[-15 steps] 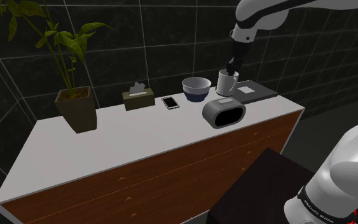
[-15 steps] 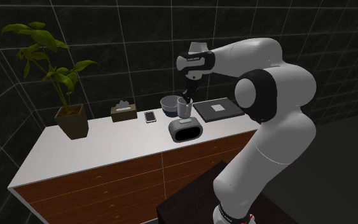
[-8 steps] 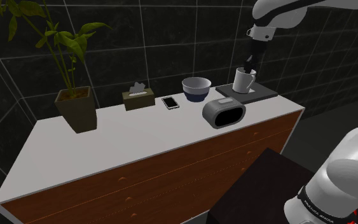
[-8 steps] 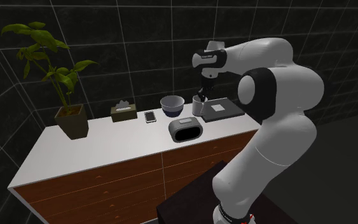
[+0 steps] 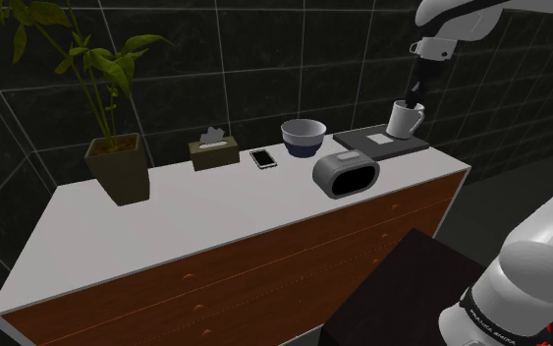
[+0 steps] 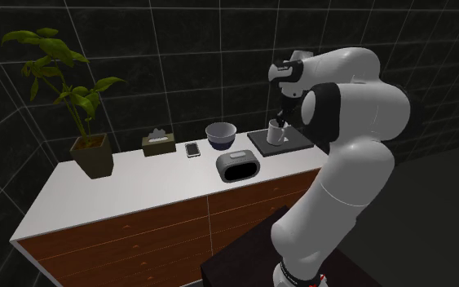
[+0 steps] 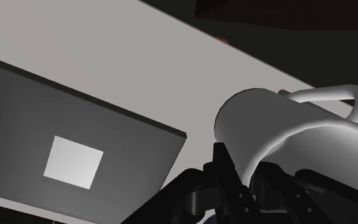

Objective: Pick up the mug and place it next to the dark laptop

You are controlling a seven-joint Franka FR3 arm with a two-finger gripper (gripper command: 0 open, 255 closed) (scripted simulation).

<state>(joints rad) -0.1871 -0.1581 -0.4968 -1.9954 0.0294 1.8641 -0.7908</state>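
A white mug hangs in the air at the far right end of the white counter. My gripper comes down from above, shut on the mug's rim, one finger inside and one outside. The dark laptop lies closed and flat just under and beside the mug. In the second exterior view the mug hangs over the laptop's area below my gripper. In the wrist view the mug is clasped by my gripper and hangs over bare counter just past a corner of the laptop.
Along the counter's back stand a potted plant, a tissue box, a phone and a blue-and-white bowl. A dark rounded device sits in front of the laptop. Dark tiled wall behind; my stand below.
My gripper has carried the mug toward the shoulder view's right, from beside the bowl, across the laptop, to its far end. Nothing else has moved.
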